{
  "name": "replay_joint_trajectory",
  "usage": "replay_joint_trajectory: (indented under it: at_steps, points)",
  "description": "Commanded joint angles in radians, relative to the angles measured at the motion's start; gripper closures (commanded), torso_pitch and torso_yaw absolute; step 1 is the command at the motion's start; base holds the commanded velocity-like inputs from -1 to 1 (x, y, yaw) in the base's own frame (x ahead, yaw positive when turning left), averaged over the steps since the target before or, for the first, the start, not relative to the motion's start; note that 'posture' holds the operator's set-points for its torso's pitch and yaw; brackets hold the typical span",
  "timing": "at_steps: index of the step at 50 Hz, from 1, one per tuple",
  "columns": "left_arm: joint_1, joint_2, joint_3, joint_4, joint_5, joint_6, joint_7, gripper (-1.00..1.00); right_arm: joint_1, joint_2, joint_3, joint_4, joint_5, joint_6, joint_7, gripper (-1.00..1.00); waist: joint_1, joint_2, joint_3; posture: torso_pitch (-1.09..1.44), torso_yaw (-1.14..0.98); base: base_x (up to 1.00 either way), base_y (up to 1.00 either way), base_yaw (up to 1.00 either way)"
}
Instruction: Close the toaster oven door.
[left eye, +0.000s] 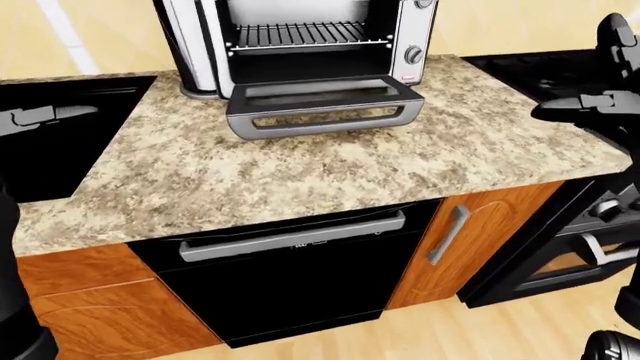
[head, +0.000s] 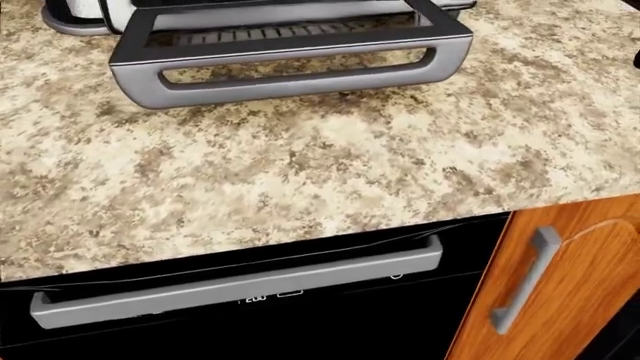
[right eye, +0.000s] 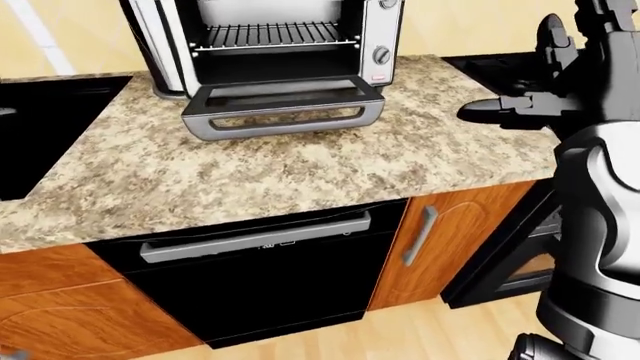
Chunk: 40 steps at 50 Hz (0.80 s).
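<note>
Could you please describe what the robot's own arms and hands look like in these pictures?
The right arm is black, with smooth rounded segments. The right hand is matte black and blocky, with thick angular fingers and small pale panels. The left hand looks light grey against the black sink, with a tapered finger; a black rounded limb fills the left-eye view's bottom-left corner. No cables, sleeves or markings are visible.

I see a speckled beige granite counter (left eye: 300, 172); a silver toaster oven (left eye: 300, 45) sits on it, its open door (left eye: 320, 109) lying flat just below the oven.
</note>
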<state>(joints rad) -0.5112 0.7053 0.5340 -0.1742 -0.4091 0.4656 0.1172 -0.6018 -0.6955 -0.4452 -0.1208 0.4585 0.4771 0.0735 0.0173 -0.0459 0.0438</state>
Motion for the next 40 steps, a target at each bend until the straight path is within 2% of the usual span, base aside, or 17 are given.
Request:
replay_joint_trajectory:
  at_steps: [1,3,6,9,11,13,14,16,19,22,24,26,29,34,37,39,40]
  points:
    - [-0.025,0.027,0.011,-0.028,-0.003,-0.026,-0.001,-1.0,-0.025,-0.019,-0.019,-0.022,-0.001,-0.022,-0.005,-1.0,-0.003,0.009,-0.022,0.0,0.0,0.16,0.0,0.0]
    - [-0.027,0.027,0.009,-0.029,-0.003,-0.025,0.001,-1.0,-0.026,-0.02,-0.018,-0.02,-0.002,-0.023,-0.005,-1.0,-0.008,-0.003,-0.013,0.0,0.0,0.15,0.0,0.0]
    - [-0.026,0.029,0.01,-0.028,-0.005,-0.025,0.001,-1.0,-0.023,-0.019,-0.018,-0.021,-0.002,-0.025,-0.005,-1.0,-0.016,0.02,-0.02,0.0,0.0,0.14,0.0,0.0]
    - [-0.026,0.029,0.008,-0.029,-0.005,-0.025,0.002,-1.0,-0.024,-0.02,-0.019,-0.021,-0.001,-0.023,-0.005,-1.0,-0.021,0.049,-0.005,0.0,0.0,0.15,0.0,0.0]
    - [-0.024,0.027,0.008,-0.029,-0.004,-0.028,0.001,-1.0,-0.023,-0.021,-0.019,-0.02,-0.002,-0.025,-0.004,-1.0,-0.026,0.079,-0.003,0.0,0.0,0.14,0.0,0.0]
    - [-0.025,0.028,0.009,-0.027,-0.005,-0.028,0.001,-1.0,-0.024,-0.021,-0.019,-0.02,-0.002,-0.024,-0.005,-1.0,-0.03,0.138,-0.023,0.0,0.0,0.14,0.0,0.0]
    - [-0.025,0.029,0.01,-0.028,-0.006,-0.027,0.001,-1.0,-0.024,-0.021,-0.018,-0.02,-0.003,-0.025,-0.005,-1.0,-0.021,0.106,-0.019,0.0,0.0,0.15,0.0,0.0]
    - [-0.024,0.03,0.011,-0.031,-0.007,-0.023,0.002,-1.0,-0.022,-0.02,-0.018,-0.02,-0.004,-0.027,-0.004,-1.0,-0.019,0.119,-0.014,0.0,0.0,0.14,0.0,0.0]
    - [-0.025,0.028,0.009,-0.033,-0.007,-0.023,0.003,-1.0,-0.024,-0.023,-0.02,-0.02,-0.003,-0.024,-0.003,-1.0,-0.013,0.093,-0.02,0.0,0.0,0.14,0.0,0.0]
    - [-0.024,0.028,0.009,-0.029,-0.006,-0.026,0.001,-1.0,-0.023,-0.022,-0.019,-0.02,-0.004,-0.025,-0.004,-1.0,-0.01,0.063,-0.008,0.0,0.0,0.15,0.0,0.0]
    - [-0.024,0.028,0.009,-0.028,-0.005,-0.028,0.0,-1.0,-0.024,-0.022,-0.019,-0.021,-0.004,-0.024,-0.004,-1.0,-0.007,0.035,-0.006,0.0,0.0,0.15,0.0,0.0]
    - [-0.025,0.029,0.009,-0.026,-0.004,-0.029,-0.001,-1.0,-0.024,-0.022,-0.018,-0.021,-0.004,-0.024,-0.004,-1.0,-0.005,-0.019,-0.023,0.0,0.0,0.14,0.0,0.0]
    - [-0.027,0.031,0.009,-0.025,-0.005,-0.028,0.0,-1.0,-0.023,-0.02,-0.018,-0.022,-0.005,-0.024,-0.003,-1.0,-0.011,-0.007,-0.012,0.0,0.0,0.15,0.0,0.0]
    - [-0.026,0.031,0.01,-0.024,-0.005,-0.029,0.0,-1.0,-0.022,-0.02,-0.018,-0.024,-0.005,-0.024,-0.002,-1.0,-0.017,0.035,-0.01,0.0,0.0,0.15,0.0,0.0]
    - [-0.027,0.032,0.01,-0.026,-0.007,-0.027,0.001,-1.0,-0.021,-0.019,-0.018,-0.024,-0.006,-0.024,-0.001,-1.0,-0.023,0.075,-0.004,0.0,0.0,0.15,0.0,0.0]
    - [-0.026,0.032,0.009,-0.027,-0.006,-0.027,0.001,-1.0,-0.021,-0.019,-0.018,-0.025,-0.006,-0.023,-0.001,-1.0,-0.029,0.13,-0.021,0.0,0.0,0.14,0.0,0.0]
    - [-0.025,0.031,0.009,-0.027,-0.006,-0.028,0.001,-1.0,-0.021,-0.019,-0.019,-0.025,-0.006,-0.024,0.0,-1.0,-0.027,0.118,-0.022,0.0,0.0,0.15,0.0,0.0]
